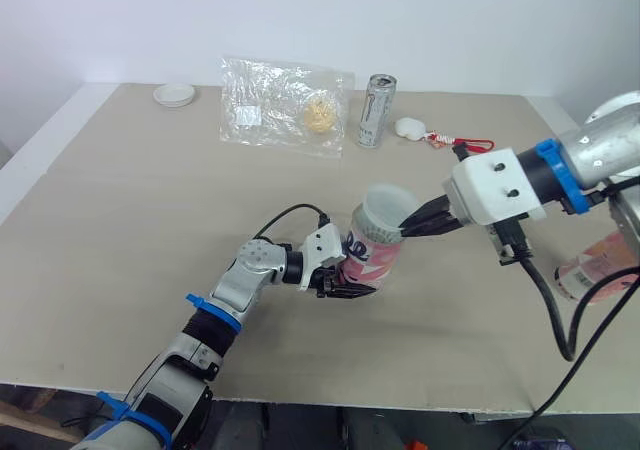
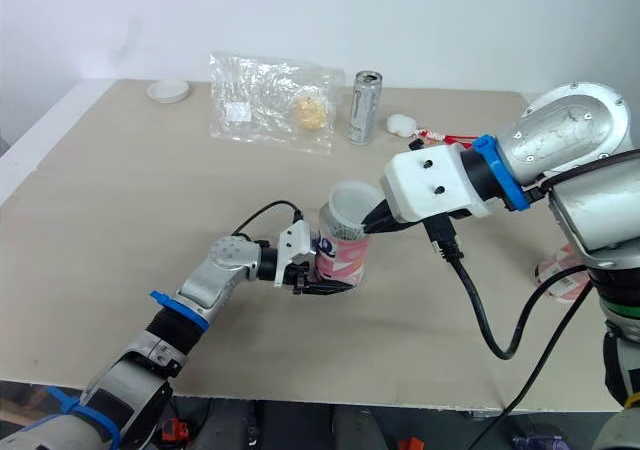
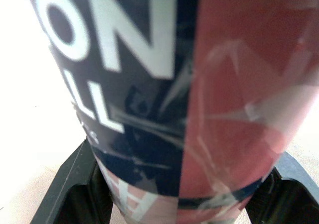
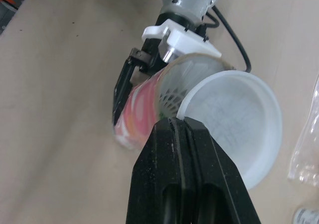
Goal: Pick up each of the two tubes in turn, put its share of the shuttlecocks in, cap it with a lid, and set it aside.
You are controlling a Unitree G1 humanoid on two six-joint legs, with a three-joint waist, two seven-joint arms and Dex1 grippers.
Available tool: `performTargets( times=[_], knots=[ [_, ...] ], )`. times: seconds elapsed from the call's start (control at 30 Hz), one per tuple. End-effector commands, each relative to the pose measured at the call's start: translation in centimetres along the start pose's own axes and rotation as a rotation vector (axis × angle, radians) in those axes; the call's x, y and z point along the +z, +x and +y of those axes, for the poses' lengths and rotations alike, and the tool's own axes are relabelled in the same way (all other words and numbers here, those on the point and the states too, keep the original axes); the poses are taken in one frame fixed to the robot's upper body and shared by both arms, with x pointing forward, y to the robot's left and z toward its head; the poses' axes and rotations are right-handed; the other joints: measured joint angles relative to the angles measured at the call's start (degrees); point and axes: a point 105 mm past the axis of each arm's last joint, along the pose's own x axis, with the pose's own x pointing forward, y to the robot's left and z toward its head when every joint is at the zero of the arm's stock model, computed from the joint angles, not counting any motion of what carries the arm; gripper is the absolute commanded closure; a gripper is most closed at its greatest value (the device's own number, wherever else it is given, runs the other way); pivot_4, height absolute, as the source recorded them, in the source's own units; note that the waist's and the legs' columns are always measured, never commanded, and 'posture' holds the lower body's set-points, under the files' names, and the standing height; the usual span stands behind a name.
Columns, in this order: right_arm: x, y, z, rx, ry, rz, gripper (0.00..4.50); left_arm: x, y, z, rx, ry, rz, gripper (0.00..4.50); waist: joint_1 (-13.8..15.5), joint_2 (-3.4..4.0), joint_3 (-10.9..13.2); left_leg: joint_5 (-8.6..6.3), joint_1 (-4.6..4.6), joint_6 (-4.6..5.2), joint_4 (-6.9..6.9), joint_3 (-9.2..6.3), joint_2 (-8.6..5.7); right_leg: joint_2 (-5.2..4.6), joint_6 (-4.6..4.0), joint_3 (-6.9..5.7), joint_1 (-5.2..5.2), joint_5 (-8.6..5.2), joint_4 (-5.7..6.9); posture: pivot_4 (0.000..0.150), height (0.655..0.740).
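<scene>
A pink and navy tube [image 1: 371, 257] stands on the table, leaning slightly. My left gripper [image 1: 343, 282] is shut on its lower part, and its black fingers [image 3: 75, 184] show on either side of the tube [image 3: 199, 84]. My right gripper [image 4: 177, 125] is shut on the rim of a translucent white lid [image 4: 234, 119]. It holds the lid [image 1: 388, 210] tilted at the tube's open mouth. White netting shows inside the tube's mouth [image 4: 172, 97]. A second pink tube [image 1: 596, 264] stands at the table's right side, partly hidden behind my right arm.
Along the back of the table are a small white dish [image 1: 174, 94], a clear plastic bag [image 1: 285, 105], a silver can [image 1: 376, 110] and a white object with a red cord [image 1: 412, 127]. The table's front edge is near my left forearm.
</scene>
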Motion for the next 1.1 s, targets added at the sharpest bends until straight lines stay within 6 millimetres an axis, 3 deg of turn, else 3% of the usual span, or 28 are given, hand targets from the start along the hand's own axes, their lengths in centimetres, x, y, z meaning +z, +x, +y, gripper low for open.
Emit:
performTargets(
  times=[0.03, 0.8, 1.1],
  knots=[
    [0.9, -0.3, -0.1, 0.021, -0.041, -0.012, 4.43, -0.8, -0.2, -0.1, 0.019, -0.014, 0.031, 1.62, 0.01, 0.00, 0.00, 0.00, 0.00, 0.00, 0.00, 0.00, 0.00, 0.01, 0.01, 0.00, 0.00, 0.00, 0.00, 0.150, 0.7400],
    [2.0, -0.6, 0.3, 0.065, -0.003, -0.014, 4.43, -1.3, -0.1, -0.3, 0.029, -0.026, 0.041, 1.62, -0.01, 0.02, -0.01, 0.00, 0.00, 0.00, 0.02, -0.01, 0.02, 0.02, 0.00, 0.00, 0.01, 0.05, 0.01, 0.150, 0.7400],
    [1.3, -0.7, 0.7, 0.082, 0.018, 0.028, 4.43, -1.3, 0.0, -0.3, 0.031, -0.032, 0.039, 1.62, -0.01, 0.02, -0.01, 0.00, 0.01, 0.00, 0.02, 0.00, 0.02, 0.02, -0.01, 0.00, 0.00, 0.04, 0.01, 0.150, 0.7400]
  ],
)
